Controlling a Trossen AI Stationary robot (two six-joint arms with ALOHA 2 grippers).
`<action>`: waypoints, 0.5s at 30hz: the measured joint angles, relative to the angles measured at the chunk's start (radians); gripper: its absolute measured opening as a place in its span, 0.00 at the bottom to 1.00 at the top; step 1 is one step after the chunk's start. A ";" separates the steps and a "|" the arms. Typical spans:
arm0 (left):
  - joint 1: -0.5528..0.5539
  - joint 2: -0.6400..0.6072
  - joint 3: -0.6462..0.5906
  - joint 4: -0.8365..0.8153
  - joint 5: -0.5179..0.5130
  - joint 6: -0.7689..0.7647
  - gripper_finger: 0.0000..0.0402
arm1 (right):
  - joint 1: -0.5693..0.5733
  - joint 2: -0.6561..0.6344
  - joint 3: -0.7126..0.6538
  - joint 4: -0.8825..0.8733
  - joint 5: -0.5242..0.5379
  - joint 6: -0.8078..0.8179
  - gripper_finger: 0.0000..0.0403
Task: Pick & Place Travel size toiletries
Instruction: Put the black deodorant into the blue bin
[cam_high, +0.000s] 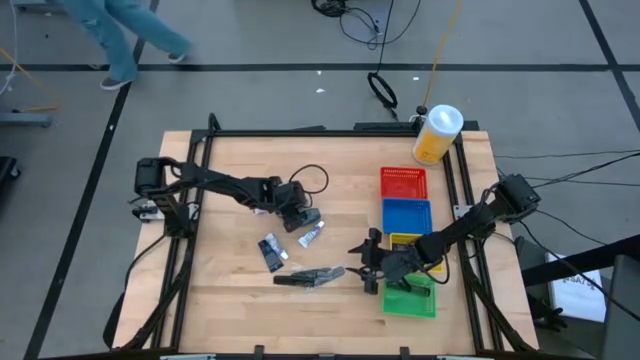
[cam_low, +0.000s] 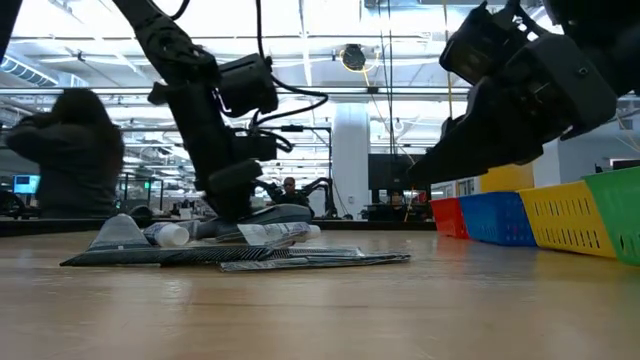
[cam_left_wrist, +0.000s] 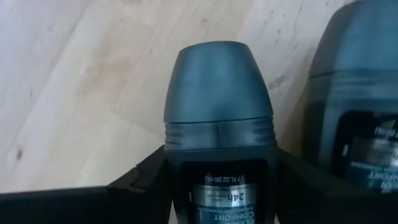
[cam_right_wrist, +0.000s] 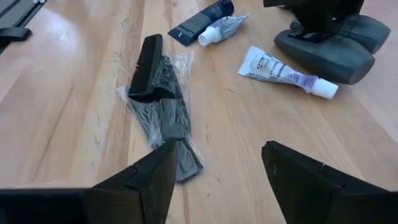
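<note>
Dark grey, the deodorant bottle (cam_left_wrist: 219, 130) sat clamped between the left gripper's (cam_high: 296, 208) fingers, a second bottle (cam_left_wrist: 353, 118) just beside it. Farther right, the right gripper (cam_high: 368, 262) hovered wide open and empty, the wrapped black combs (cam_right_wrist: 163, 104) lying just ahead.

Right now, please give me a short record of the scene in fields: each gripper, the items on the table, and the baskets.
left gripper: shut on dark roll-on bottle, low at the table; a second similar bottle lies beside it
right gripper: open, above the table near the green basket, empty
loose items: white tube, black comb in a clear wrapper, dark tube
baskets: red, blue, yellow, green, in a row
other: yellow canister
</note>
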 joint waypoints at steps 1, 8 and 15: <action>0.000 -0.001 0.000 0.004 0.000 0.007 0.48 | 0.000 0.000 -0.005 0.004 0.004 0.000 0.56; -0.001 -0.072 -0.005 0.021 0.005 0.056 0.48 | 0.000 -0.130 -0.037 -0.075 0.100 -0.007 0.56; -0.029 -0.115 0.076 0.108 0.156 0.077 0.48 | 0.000 -0.432 -0.092 -0.236 0.110 -0.014 0.56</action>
